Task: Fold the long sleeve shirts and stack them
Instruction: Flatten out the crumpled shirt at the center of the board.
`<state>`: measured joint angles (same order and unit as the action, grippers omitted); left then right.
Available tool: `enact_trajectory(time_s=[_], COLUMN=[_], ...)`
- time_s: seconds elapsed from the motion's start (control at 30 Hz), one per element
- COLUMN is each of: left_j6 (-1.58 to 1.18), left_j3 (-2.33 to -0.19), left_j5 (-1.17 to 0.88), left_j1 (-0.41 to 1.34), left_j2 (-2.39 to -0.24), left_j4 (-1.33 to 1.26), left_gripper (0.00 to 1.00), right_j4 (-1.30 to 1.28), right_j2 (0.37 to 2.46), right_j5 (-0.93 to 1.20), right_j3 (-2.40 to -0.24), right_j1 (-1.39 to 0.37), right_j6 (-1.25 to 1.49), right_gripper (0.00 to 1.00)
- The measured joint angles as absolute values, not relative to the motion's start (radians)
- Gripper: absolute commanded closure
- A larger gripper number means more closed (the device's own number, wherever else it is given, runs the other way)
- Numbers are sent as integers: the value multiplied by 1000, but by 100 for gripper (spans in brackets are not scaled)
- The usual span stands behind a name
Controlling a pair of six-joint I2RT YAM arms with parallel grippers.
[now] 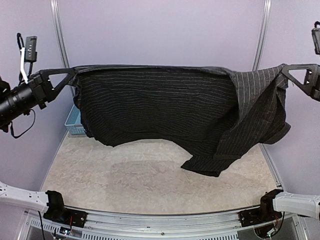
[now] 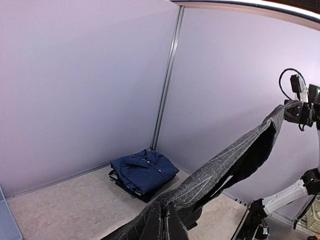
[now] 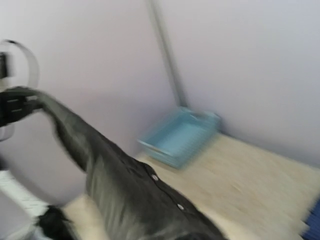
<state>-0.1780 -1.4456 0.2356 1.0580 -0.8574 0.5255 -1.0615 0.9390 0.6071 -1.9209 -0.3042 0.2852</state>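
Note:
A black pinstriped long sleeve shirt (image 1: 160,105) hangs stretched in the air across the table. My left gripper (image 1: 72,74) is shut on its upper left edge and my right gripper (image 1: 282,70) is shut on its upper right edge. The shirt's lower right part droops above the table. In the left wrist view the cloth (image 2: 220,165) runs taut from my own jaws to the right gripper (image 2: 295,112). The blue-navy checked shirt (image 2: 142,170) lies folded in the far right corner, on top of other dark folded cloth. The right wrist view is blurred and shows the black shirt's button strip (image 3: 150,192).
A light blue plastic basket (image 1: 75,122) stands at the far left corner, partly behind the hanging shirt, and it shows again in the right wrist view as the basket (image 3: 180,135). The beige tabletop (image 1: 125,175) is walled in by lilac panels with metal posts.

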Motion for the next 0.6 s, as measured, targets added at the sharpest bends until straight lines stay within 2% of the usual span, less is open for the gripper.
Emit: enact_trajectory(time_s=[0.13,0.27,0.43,0.6], left_j6=[-202,-213,-209,-193], left_j3=[-1423,-1406,-1406,-1415], left_j5=[196,194,258,311], left_j1=[1071,1072,1072,1026], left_j2=[-736,-722,-786,-958], left_j4=[514,514,514,508], left_gripper=[100,100,100,100], right_j4=[-1063,-1058,-1053,-979], right_j2=[855,841,863,892], right_j5=[720,778,722,607], right_j3=[-1959,-1953,-1892,-1679], right_j1=[-304,-304,-304,-304], right_j6=[327,361,363,356], right_gripper=[100,100,100,100])
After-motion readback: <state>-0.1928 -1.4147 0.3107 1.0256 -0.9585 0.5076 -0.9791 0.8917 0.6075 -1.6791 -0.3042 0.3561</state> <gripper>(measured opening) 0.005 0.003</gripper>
